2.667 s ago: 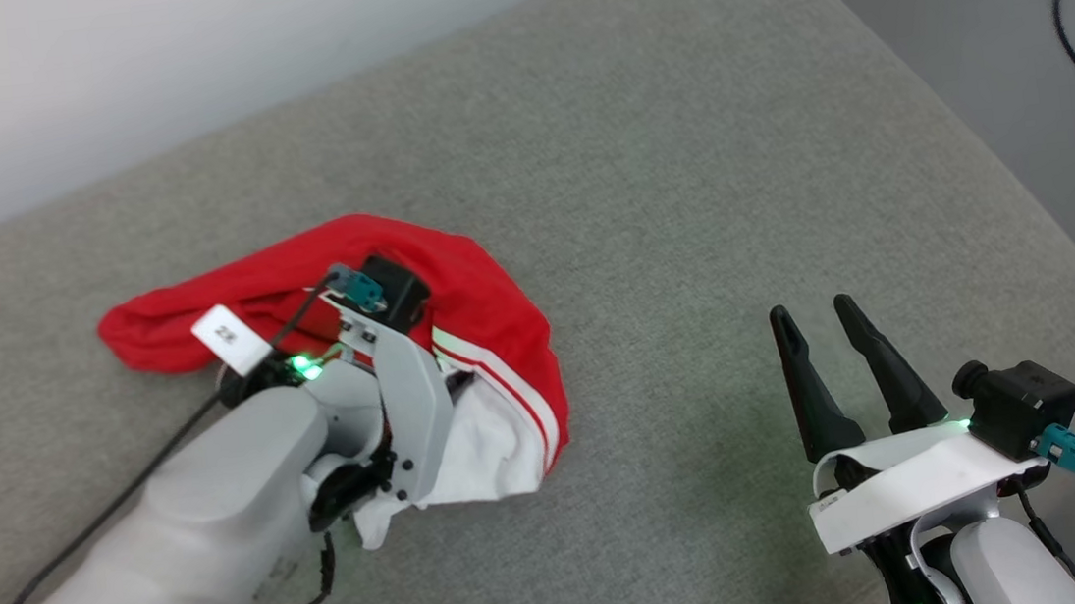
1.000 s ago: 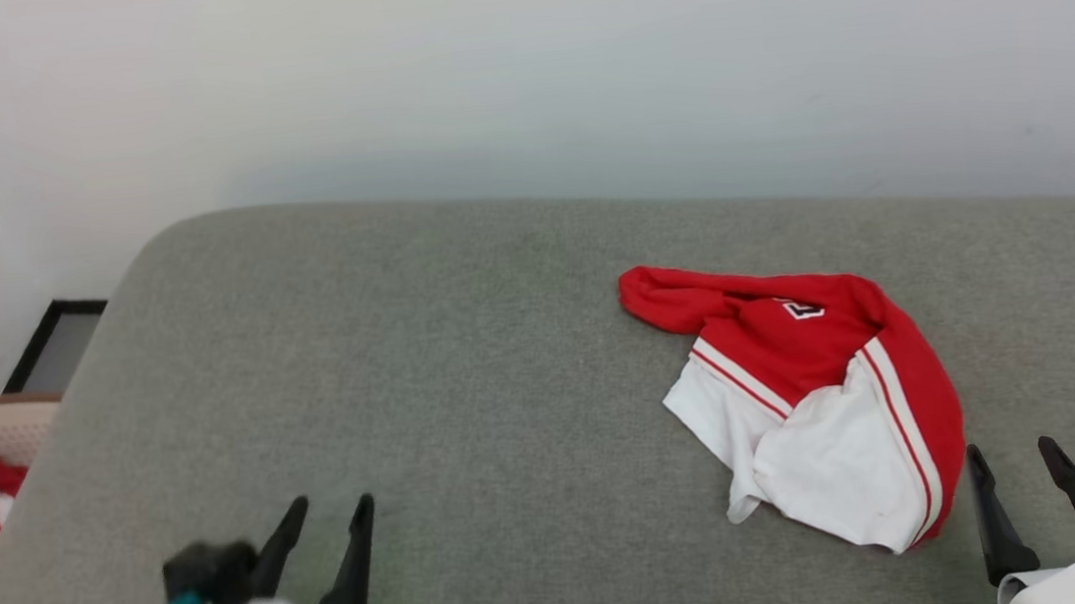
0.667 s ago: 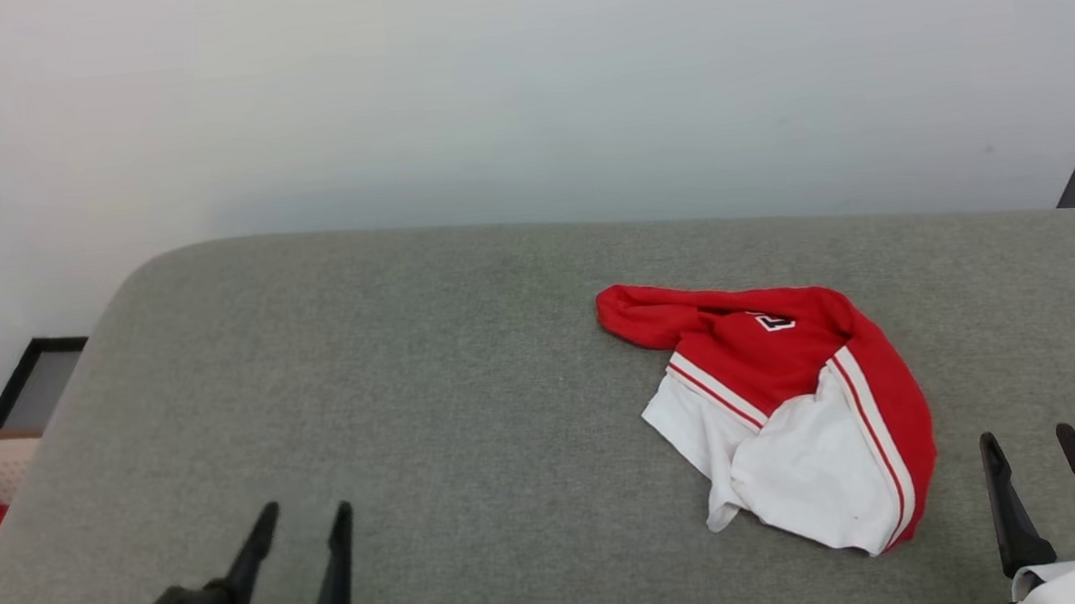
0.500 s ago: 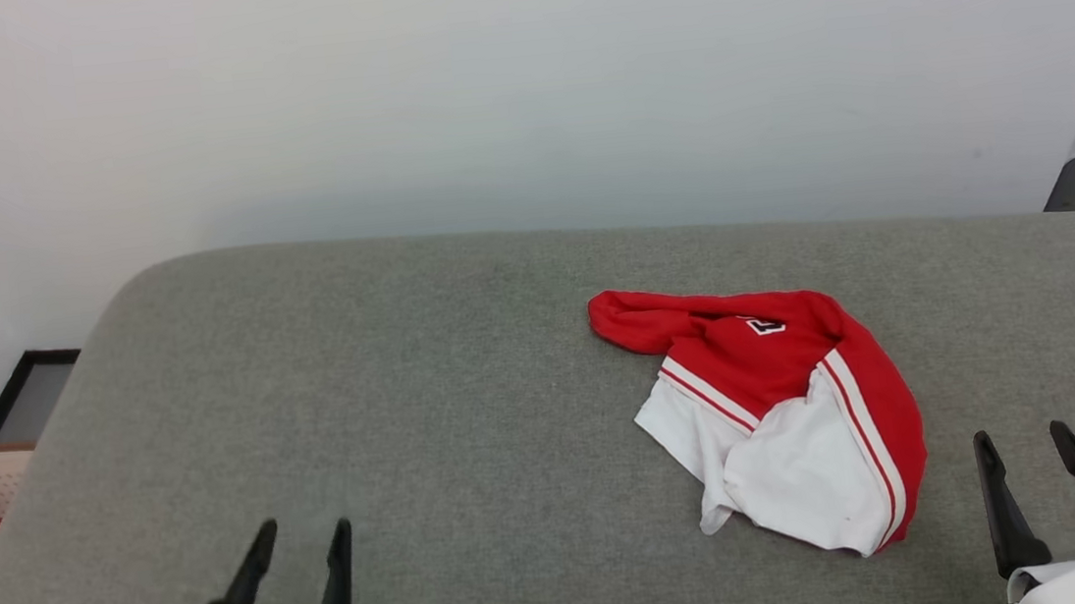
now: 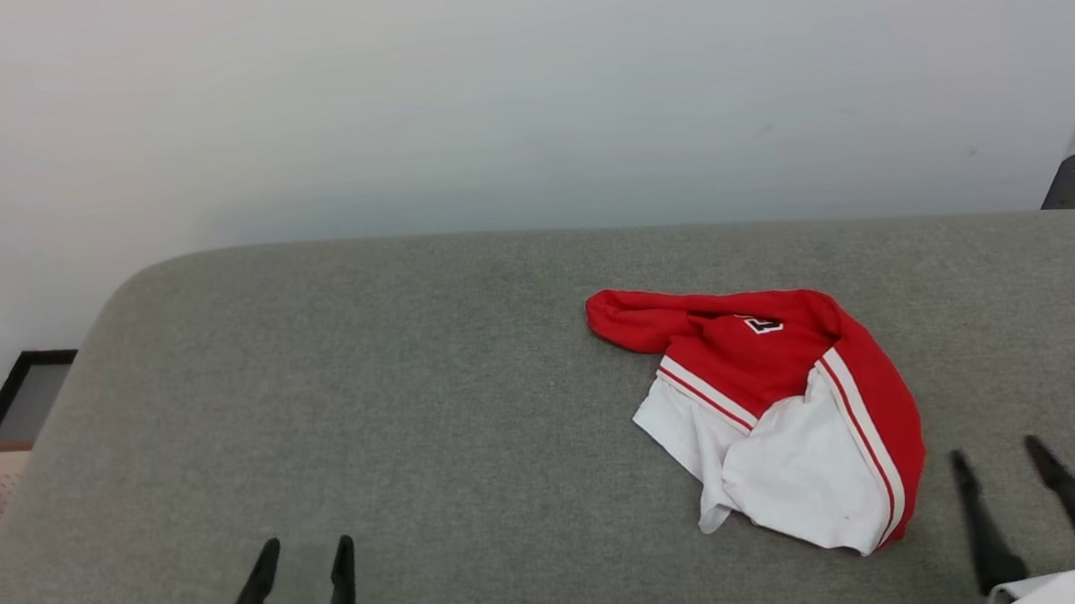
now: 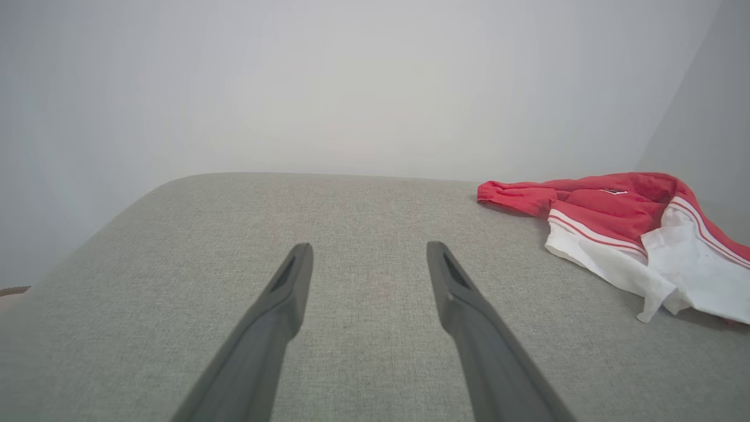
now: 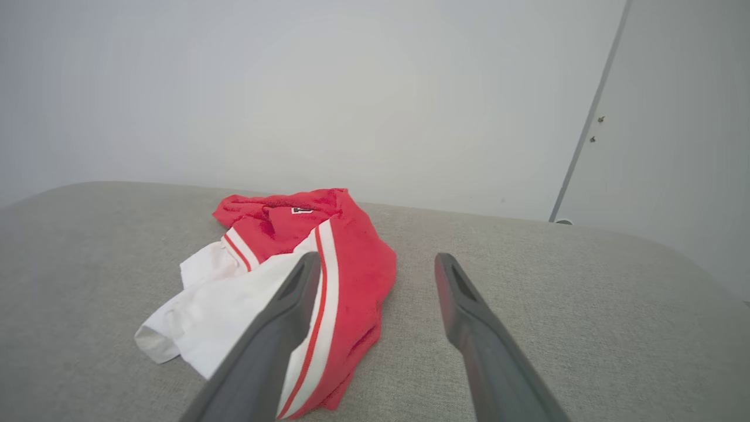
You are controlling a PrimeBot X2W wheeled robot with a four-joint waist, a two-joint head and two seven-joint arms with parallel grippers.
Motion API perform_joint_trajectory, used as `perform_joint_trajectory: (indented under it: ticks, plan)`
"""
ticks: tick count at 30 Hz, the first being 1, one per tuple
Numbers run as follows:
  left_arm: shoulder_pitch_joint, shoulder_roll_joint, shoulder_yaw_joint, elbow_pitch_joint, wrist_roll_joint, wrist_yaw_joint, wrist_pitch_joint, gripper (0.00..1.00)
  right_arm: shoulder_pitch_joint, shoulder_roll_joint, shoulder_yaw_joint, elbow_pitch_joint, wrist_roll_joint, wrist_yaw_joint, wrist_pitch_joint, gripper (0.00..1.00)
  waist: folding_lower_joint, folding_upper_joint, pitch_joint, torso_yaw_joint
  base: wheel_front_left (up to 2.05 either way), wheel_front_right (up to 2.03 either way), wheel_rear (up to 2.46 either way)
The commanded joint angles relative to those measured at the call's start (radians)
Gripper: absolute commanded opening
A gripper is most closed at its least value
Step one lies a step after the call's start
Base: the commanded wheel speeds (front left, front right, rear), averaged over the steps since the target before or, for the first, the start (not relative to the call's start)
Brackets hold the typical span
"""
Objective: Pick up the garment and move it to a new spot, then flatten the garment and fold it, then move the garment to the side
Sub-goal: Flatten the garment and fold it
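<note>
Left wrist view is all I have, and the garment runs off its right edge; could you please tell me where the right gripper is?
Observer: The right gripper hovers just right of the garment's near corner, fingers open and clear of the cloth.
Operator: Thank you. Is the side of the garment that I can't see lying flat?
Observer: No. That side is a curved, bunched red edge with a white stripe running along it, and the white panel beside it is rumpled.
</note>
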Motion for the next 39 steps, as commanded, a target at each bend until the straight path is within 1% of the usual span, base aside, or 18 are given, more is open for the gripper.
perform_joint_trajectory:
  ticks: [1, 3, 5, 8, 12, 15, 18, 22, 25, 30, 31, 32, 34, 35, 39]
  plan:
    - [0.012, -0.011, 0.004, 0.001, 0.014, -0.003, 0.000, 1.00, 0.000, -0.011, 0.025, -0.005, -0.010, -0.001, 0.010, 1.00, 0.0000, 0.0000, 0.003, 0.003, 0.00, 0.00, 0.00]
    - [0.014, -0.016, 0.010, 0.005, 0.015, -0.003, 0.000, 1.00, -0.014, -0.038, 0.079, -0.010, -0.027, -0.001, 0.034, 1.00, 0.0000, 0.0000, 0.012, 0.006, 0.00, 0.00, 0.00]
    - [0.011, -0.029, 0.008, 0.010, 0.009, -0.004, 0.000, 1.00, -0.031, -0.075, 0.155, -0.016, -0.035, -0.001, 0.078, 1.00, 0.0000, 0.0000, 0.021, 0.012, 0.00, 0.00, 0.00]
    - [0.010, -0.043, -0.007, 0.019, 0.000, -0.004, 0.000, 1.00, -0.060, -0.158, 0.316, -0.031, -0.023, -0.001, 0.184, 1.00, 0.0000, 0.0000, 0.035, 0.029, 0.00, 0.00, 0.00]
    - [-0.009, -0.059, -0.027, 0.039, -0.014, -0.003, 0.000, 1.00, -0.138, -0.295, 0.529, -0.078, 0.017, -0.001, 0.336, 1.00, 0.0000, 0.0000, 0.067, 0.055, 0.00, 0.00, 0.00]
    - [-0.035, -0.071, -0.044, 0.041, -0.023, -0.003, 0.000, 1.00, -0.215, -0.386, 0.652, -0.115, 0.039, -0.001, 0.426, 1.00, 0.0000, 0.0000, 0.106, 0.078, 0.00, 0.00, 0.00]
    - [-0.058, -0.080, -0.056, 0.046, -0.036, -0.003, 0.000, 1.00, -0.298, -0.452, 0.749, -0.127, 0.036, -0.001, 0.485, 1.00, 0.0000, 0.0000, 0.140, 0.099, 0.00, 0.00, 0.00]
    - [-0.087, -0.094, -0.075, 0.054, -0.051, -0.004, 0.000, 1.00, -0.388, -0.494, 0.853, -0.115, 0.040, -0.001, 0.520, 1.00, 0.0000, 0.0000, 0.176, 0.124, 0.00, 0.00, 0.00]
    - [-0.101, -0.102, -0.082, 0.063, -0.061, -0.004, 0.000, 1.00, -0.441, -0.507, 0.915, -0.097, 0.033, -0.001, 0.518, 1.00, 0.0000, 0.0000, 0.194, 0.138, 0.00, 0.00, 0.00]
    - [-0.113, -0.109, -0.080, 0.065, -0.071, -0.004, 0.000, 1.00, -0.496, -0.514, 0.959, -0.065, 0.011, -0.001, 0.495, 1.00, 0.0000, 0.0000, 0.209, 0.148, 0.00, 0.00, 0.00]
    - [-0.114, -0.110, -0.077, 0.064, -0.073, -0.004, 0.000, 1.00, -0.501, -0.515, 0.964, -0.060, 0.003, -0.001, 0.490, 0.58, 0.0000, 0.0000, 0.211, 0.148, 0.00, 0.00, 0.00]
    - [-0.116, -0.111, -0.075, 0.064, -0.074, -0.004, 0.000, 1.00, -0.508, -0.517, 0.971, -0.055, -0.001, -0.001, 0.490, 0.45, 0.0000, 0.0000, 0.213, 0.148, 0.00, 0.00, 0.00]
    - [-0.120, -0.113, -0.073, 0.064, -0.077, -0.004, 0.000, 1.00, -0.522, -0.519, 0.986, -0.044, -0.007, -0.001, 0.485, 0.31, 0.0000, 0.0000, 0.216, 0.145, 0.00, 0.00, 0.00]
    - [-0.121, -0.113, -0.072, 0.064, -0.079, -0.004, 0.000, 1.00, -0.527, -0.517, 0.993, -0.040, -0.007, -0.001, 0.484, 0.00, 0.0000, 0.0000, 0.217, 0.143, 0.00, 0.00, 0.00]
    - [-0.127, -0.111, -0.067, 0.064, -0.081, -0.004, 0.000, 1.00, -0.541, -0.498, 0.981, -0.032, -0.011, -0.001, 0.459, 0.00, 0.0000, 0.0000, 0.218, 0.125, 0.00, 0.00, 0.00]
